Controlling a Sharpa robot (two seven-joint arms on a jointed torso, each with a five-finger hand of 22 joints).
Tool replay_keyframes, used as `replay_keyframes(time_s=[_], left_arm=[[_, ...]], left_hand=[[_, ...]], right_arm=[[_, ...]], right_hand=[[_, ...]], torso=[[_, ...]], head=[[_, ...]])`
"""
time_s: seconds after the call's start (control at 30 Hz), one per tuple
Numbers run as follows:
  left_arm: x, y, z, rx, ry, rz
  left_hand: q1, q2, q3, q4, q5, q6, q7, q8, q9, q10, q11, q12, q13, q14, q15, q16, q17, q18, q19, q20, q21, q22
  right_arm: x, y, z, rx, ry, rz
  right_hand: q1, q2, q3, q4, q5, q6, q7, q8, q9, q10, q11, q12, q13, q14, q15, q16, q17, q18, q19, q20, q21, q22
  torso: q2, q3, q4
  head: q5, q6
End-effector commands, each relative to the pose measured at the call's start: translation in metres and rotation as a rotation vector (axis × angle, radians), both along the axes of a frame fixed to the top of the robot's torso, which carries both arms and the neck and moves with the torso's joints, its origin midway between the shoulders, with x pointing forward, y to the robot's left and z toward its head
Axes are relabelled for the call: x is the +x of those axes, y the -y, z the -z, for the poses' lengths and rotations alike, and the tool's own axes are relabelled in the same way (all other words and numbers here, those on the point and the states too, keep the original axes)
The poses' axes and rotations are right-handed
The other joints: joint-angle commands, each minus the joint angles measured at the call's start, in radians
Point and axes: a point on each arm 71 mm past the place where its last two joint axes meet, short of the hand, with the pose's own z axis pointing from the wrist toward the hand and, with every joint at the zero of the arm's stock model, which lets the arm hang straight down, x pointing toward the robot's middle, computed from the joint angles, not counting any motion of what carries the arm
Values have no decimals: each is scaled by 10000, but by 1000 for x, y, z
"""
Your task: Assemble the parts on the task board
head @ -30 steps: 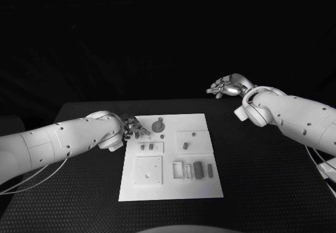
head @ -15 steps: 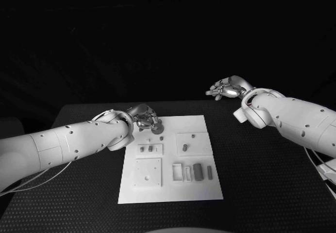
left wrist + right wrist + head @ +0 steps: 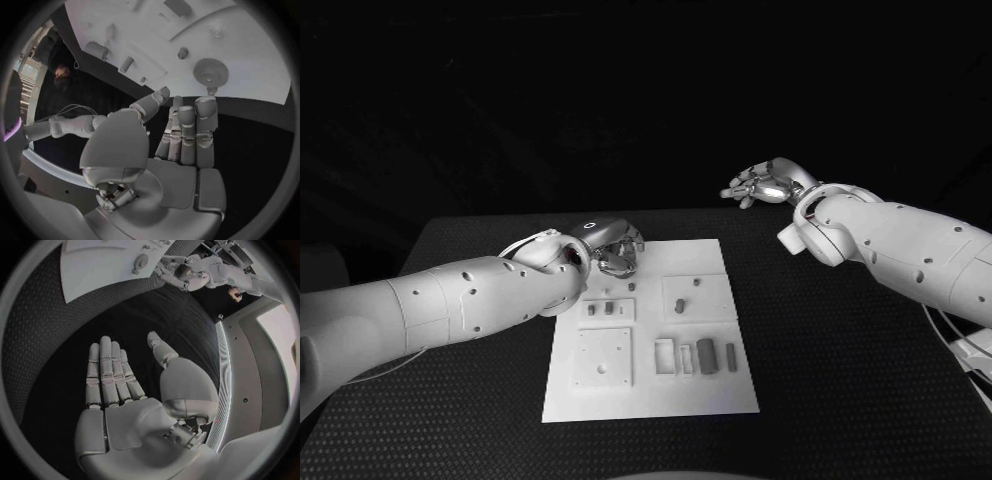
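Note:
The white task board (image 3: 653, 385) lies in the middle of the black table. My left hand (image 3: 612, 247) hovers over its far left corner, fingers curled and holding nothing. In the left wrist view a round grey gear (image 3: 210, 72) lies on the task board (image 3: 250, 40) just beyond the fingertips of the left hand (image 3: 169, 145). My right hand (image 3: 762, 183) is raised beyond the table's far right; in its wrist view the right hand (image 3: 119, 395) is flat, fingers apart and empty. Small pegs (image 3: 593, 309) and a short piece (image 3: 679, 303) stand mid-board.
A square plate (image 3: 606, 352) and narrow slots with dark bars (image 3: 708, 352) take up the board's near half. Bare black table (image 3: 848, 380) lies on both sides of the board. The right wrist view shows the board (image 3: 94, 267) far off.
My left hand has moved from the board's left edge to its far left corner, over the gear, with the arm swinging in behind it. The right hand has barely shifted.

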Motion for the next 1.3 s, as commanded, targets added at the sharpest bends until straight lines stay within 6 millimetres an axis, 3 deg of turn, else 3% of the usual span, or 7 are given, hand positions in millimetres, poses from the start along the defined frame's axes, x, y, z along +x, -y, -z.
replay_keyframes(time_s=[0.03,0.37,0.8,1.3], left_arm=[[-2,6,6,1120,165,633],[-4,11,22,1769,-495,796],[-3,9,29,2157,-742,821],[1,5,40,2261,-803,618]], left_hand=[[-6,-63,-72,38,-71,423,8,-9,-68,-498,696,-63,-55,72,15,63,-24,1486,92,10,72,34],[-422,-214,-425,218,-104,521,112,-12,-253,-417,728,-286,-240,39,46,128,-95,1513,50,37,100,89],[-433,-89,-527,244,-82,651,144,27,-390,-374,777,-492,-414,19,92,180,-171,1549,40,71,99,109],[-183,106,-366,248,-51,519,202,-70,-640,-401,860,-768,-711,75,174,283,-274,1637,113,163,117,121]], right_arm=[[0,-2,0,41,-2,-156],[0,-3,0,49,-7,-186],[0,-5,0,54,-14,-216],[0,-5,0,61,-18,-238]], right_hand=[[5,93,-46,-9,7,-63,224,37,-13,64,9,-38,-13,-9,69,-37,12,-154,-61,-22,-38,-5],[2,98,-47,-8,7,-62,225,37,-13,66,9,-36,-21,-7,70,-42,17,-153,-61,-20,-40,-3],[-1,104,-49,-8,7,-62,224,38,-14,68,9,-32,-34,-3,70,-49,24,-152,-61,-18,-42,0],[-2,109,-50,-9,7,-62,224,39,-15,69,9,-29,-47,0,70,-56,31,-150,-61,-16,-44,3]], torso=[[-2,5,8],[1,-11,10],[-11,-11,36],[-5,-9,19]], head=[[-14,-14],[-41,-42],[-72,-54],[-91,-58]])
